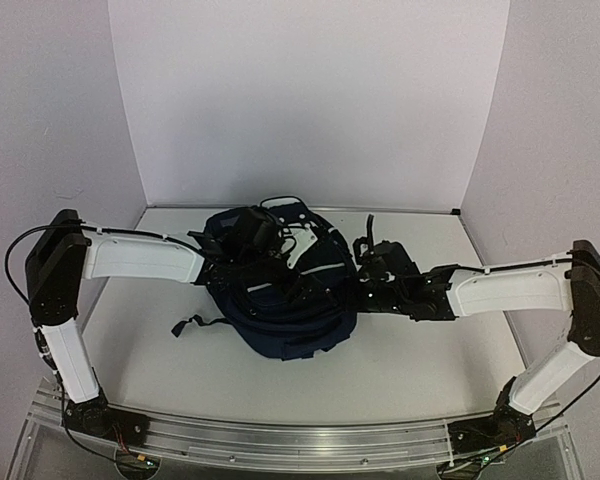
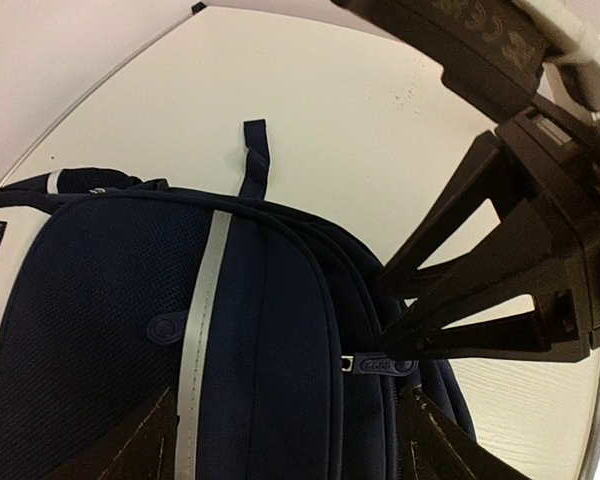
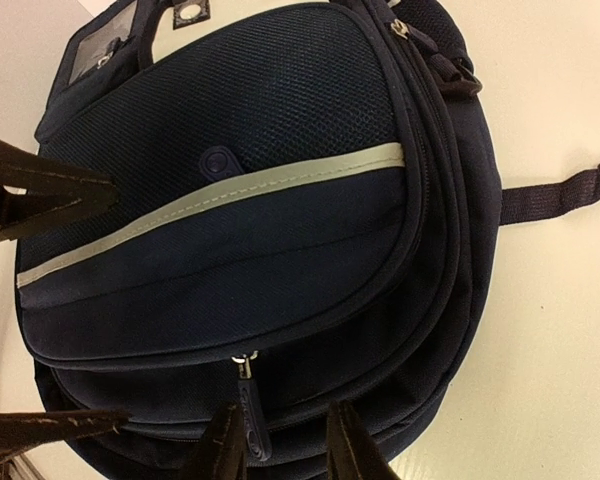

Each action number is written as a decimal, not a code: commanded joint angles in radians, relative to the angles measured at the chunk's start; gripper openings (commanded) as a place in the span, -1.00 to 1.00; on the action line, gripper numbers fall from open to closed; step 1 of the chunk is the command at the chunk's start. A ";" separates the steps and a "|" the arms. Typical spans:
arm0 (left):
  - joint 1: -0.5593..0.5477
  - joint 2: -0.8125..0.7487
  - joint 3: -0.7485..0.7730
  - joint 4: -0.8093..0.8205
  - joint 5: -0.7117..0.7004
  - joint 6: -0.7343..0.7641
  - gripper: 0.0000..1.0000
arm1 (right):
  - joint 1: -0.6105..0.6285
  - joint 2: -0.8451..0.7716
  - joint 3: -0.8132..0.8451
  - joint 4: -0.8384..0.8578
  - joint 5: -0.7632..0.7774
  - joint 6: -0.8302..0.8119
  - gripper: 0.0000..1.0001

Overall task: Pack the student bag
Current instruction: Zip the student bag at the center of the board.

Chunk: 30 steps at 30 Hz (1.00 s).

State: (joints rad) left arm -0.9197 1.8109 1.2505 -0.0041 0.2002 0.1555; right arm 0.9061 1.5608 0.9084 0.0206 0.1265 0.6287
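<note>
The student bag (image 1: pixel 285 295), dark navy with pale reflective stripes, lies flat in the middle of the table (image 1: pixel 430 350). My left gripper (image 1: pixel 252 235) hangs over its middle, open, and its fingers (image 2: pixel 145 445) straddle the bag's front panel (image 2: pixel 280 330). My right gripper (image 1: pixel 365 278) is at the bag's right edge. Its jaws stand a little apart, open. A navy zipper pull (image 3: pixel 248 405) lies against the inner side of one of its fingers (image 3: pixel 220 455) and is not pinched. In the left wrist view the same zipper pull (image 2: pixel 380 365) sits right at the right gripper's fingertips (image 2: pixel 420 335).
White walls close the table at the back and sides. A loose dark strap (image 1: pixel 190 325) trails off the bag toward the left arm, and another strap (image 3: pixel 565 190) lies on the table beyond the bag's far side. A short loop (image 2: pixel 254 150) sticks out from the bag's edge.
</note>
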 commanded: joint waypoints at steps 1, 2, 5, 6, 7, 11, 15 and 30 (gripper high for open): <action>-0.024 0.041 0.063 -0.069 0.003 0.049 0.49 | -0.010 0.026 0.005 0.047 -0.046 -0.026 -0.42; -0.029 0.047 0.064 -0.073 -0.006 0.056 0.48 | -0.011 0.032 0.009 0.047 -0.052 -0.036 -0.42; -0.031 0.057 0.061 -0.078 -0.037 0.059 0.40 | -0.011 0.049 0.023 0.047 -0.068 -0.065 -0.42; -0.031 0.060 0.058 -0.078 -0.045 0.060 0.35 | -0.011 0.051 0.028 0.047 -0.072 -0.075 -0.43; -0.031 0.062 0.057 -0.078 -0.052 0.061 0.31 | -0.010 0.052 0.031 0.047 -0.079 -0.084 -0.42; -0.034 0.081 0.059 -0.077 -0.127 0.055 0.02 | -0.010 0.065 0.044 0.047 -0.087 -0.104 -0.37; -0.036 0.084 0.060 -0.067 -0.166 0.049 -0.39 | -0.010 0.097 0.052 0.047 -0.088 -0.110 -0.39; -0.036 0.063 0.034 -0.017 -0.145 0.005 -0.99 | -0.010 0.183 0.108 0.129 -0.134 -0.093 -0.47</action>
State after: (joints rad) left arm -0.9543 1.8866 1.2747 -0.0699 0.0541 0.1965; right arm 0.8908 1.6968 0.9741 0.0567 0.0589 0.5282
